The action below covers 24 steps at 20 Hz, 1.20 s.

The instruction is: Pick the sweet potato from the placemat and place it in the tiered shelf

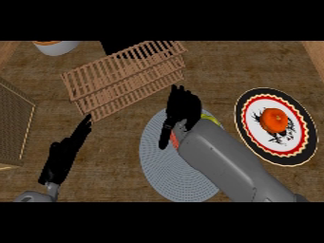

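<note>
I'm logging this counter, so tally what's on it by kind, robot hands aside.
Slatted wooden tiered shelf: 1
Round grey woven placemat: 1
Round patterned plate: 1
Orange round fruit: 1
White bowl: 1
Wooden mesh-sided box: 1
Yellow-green fruit: 1
Total: 7

hands x2 [180,111] [64,152] | tiered shelf x1 [126,78] | placemat x1 [166,175] | plate x1 [248,102] | orange fruit x1 [273,120] | yellow-green fruit x1 | wicker box x1 [3,123] | bowl x1 [55,47]

No text, label, brand, number or sign can be read anywhere in the head view. The round plate with the black rim and red-and-white centre [275,126] bears only dark decorative marks that form no letters, and the slatted wooden tiered shelf [126,78] carries no writing.
</note>
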Motion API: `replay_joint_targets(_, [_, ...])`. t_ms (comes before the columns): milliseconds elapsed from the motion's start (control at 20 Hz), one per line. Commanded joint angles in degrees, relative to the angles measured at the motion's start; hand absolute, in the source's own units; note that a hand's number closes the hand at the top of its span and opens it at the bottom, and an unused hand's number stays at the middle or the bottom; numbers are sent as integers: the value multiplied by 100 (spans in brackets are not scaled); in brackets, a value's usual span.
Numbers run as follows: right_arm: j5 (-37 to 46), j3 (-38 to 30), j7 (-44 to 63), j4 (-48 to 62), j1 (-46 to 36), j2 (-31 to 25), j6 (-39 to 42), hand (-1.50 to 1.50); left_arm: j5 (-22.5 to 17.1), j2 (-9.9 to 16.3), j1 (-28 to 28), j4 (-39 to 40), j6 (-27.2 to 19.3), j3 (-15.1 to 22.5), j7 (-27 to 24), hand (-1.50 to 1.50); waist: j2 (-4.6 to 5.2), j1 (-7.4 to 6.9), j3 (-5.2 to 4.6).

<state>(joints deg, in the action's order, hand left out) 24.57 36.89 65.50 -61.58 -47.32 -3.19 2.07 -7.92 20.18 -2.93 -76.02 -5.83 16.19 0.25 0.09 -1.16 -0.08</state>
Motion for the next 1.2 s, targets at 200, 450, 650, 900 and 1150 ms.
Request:
replay_joint_targets(200, [-169, 173, 1237, 558, -157, 310, -20, -150, 117, -20, 161, -215, -20, -17, 75, 0, -22, 25, 6])
replay_joint_targets(450, [-50, 538, 1330, 802, -283, 313, -65, -150, 125, -36, -67, -52, 60, -165, 60, 0, -15, 26, 5])
replay_joint_targets(650, [60, 488, 1075, 1109, -243, 312, -91, -150, 120, -86, 126, -124, 106, -158, 115, 0, -6, 31, 5])
replay_joint_targets(900, [209, 516, 944, 1082, -55, 313, -16, -150, 67, 55, -186, -40, 365, -383, 184, 0, -12, 80, 6])
replay_joint_targets(1150, [192, 520, 903, 1334, 33, 314, -17, -150, 359, -313, 64, -122, 11, -174, 77, 0, -9, 59, 6])
